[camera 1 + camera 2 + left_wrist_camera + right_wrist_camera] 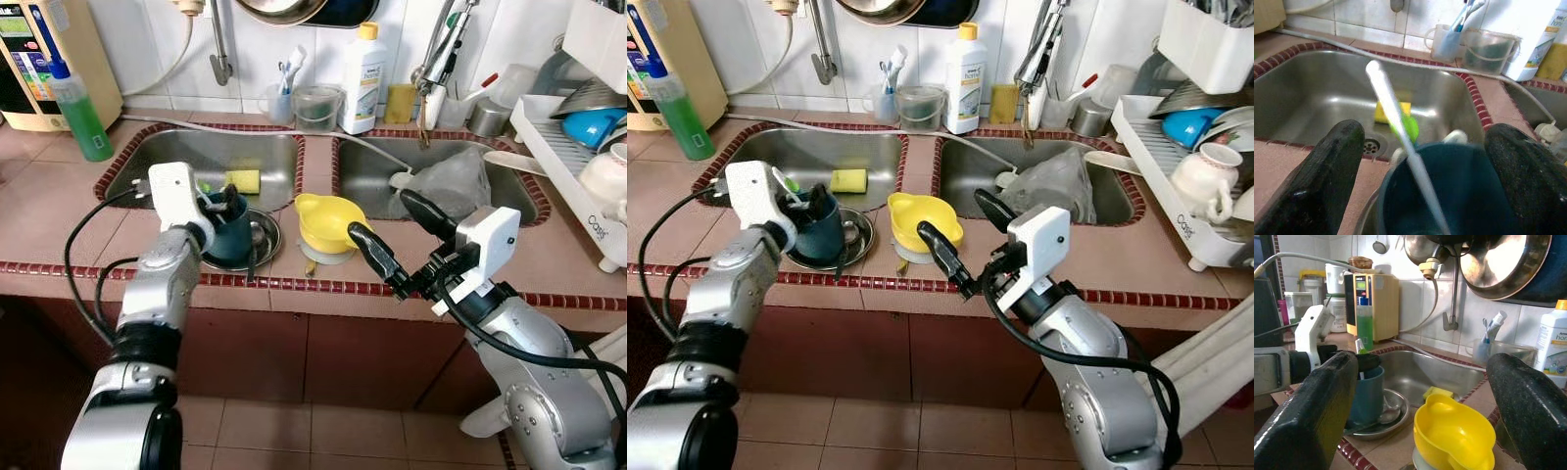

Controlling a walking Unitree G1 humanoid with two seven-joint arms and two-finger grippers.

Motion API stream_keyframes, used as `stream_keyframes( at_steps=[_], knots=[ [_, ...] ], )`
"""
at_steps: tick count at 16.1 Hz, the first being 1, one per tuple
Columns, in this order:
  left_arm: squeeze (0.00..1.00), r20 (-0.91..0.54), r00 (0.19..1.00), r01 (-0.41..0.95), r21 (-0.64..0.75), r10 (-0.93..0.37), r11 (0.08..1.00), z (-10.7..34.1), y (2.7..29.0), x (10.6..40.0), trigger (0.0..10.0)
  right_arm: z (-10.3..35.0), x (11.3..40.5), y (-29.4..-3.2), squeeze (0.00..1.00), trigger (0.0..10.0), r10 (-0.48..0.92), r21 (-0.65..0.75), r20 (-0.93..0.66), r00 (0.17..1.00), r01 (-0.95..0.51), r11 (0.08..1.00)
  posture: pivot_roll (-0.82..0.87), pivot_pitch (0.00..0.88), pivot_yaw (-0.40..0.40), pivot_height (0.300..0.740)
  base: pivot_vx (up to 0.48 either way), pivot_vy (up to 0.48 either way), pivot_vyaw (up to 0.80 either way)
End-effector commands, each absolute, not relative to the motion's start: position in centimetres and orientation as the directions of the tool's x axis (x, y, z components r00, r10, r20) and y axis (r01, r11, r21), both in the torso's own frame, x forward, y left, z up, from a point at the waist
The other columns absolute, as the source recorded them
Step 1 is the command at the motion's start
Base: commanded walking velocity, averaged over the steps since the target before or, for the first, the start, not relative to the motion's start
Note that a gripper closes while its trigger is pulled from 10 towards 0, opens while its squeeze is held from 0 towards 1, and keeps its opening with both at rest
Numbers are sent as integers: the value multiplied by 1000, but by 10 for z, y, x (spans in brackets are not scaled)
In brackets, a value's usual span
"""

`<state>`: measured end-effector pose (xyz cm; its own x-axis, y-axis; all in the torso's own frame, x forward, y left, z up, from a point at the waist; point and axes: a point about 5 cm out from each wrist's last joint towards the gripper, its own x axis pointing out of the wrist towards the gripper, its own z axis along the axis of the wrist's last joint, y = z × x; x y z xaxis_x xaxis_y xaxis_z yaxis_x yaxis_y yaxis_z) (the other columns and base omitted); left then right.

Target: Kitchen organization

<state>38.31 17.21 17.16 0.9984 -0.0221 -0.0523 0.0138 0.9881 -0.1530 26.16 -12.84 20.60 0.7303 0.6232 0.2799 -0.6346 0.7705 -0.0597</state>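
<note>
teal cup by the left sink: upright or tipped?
Upright. The teal cup stands on the metal plate with its mouth up and a utensil leaning inside; the left gripper has its jaws open around the rim.

Behind my sinks: white detergent bottle [363, 78] by the wall tiles, green soap bottle [80, 110] w/ beige water unit [44, 59] far left, dish rack [568, 166] at right.

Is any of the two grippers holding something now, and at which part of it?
Nothing is held. The left gripper is open, its fingers on either side of the dark teal cup without closing on it. The right gripper is open near the yellow jug.
</note>
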Motion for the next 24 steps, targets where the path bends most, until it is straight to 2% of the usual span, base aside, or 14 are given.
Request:
stream_keyframes(
  at_steps=[1, 11, 12, 13, 14, 24],
  knots=[
    [0, -34, 999, 6, -161, -12, 987, 179, 169, 388, 10000, 213, 260, -125, 0, 10000, 630, -68, 297, 718, -642, 764, -79, 25, 36, 740, 0, 0, 0],
    [0, 5, 1000, -3, -184, 4, 983, 191, 171, 398, 10000, 215, 260, -125, 0, 10000, 612, -57, 310, 728, -628, 776, -81, 35, 40, 740, 0, 0, 0],
    [0, 15, 1000, -2, -184, 5, 983, 193, 172, 399, 4588, 215, 260, -125, 0, 10000, 611, -58, 312, 728, -627, 777, -80, 35, 40, 740, 0, 0, 0],
    [0, 20, 1000, -1, -184, 5, 983, 193, 172, 399, 3843, 215, 260, -125, 0, 10000, 611, -59, 312, 728, -627, 777, -80, 35, 41, 740, 0, 0, 0],
    [0, 29, 1000, 2, -184, 4, 983, 194, 172, 400, 0, 215, 260, -125, 0, 10000, 610, -59, 313, 728, -626, 777, -80, 33, 40, 740, 0, 0, 0],
    [0, 73, 996, 55, -161, -44, 985, 199, 170, 400, 0, 216, 263, -125, 0, 10000, 607, -77, 309, 733, -616, 784, -77, 24, 38, 740, 0, 0, 0]
  ],
)
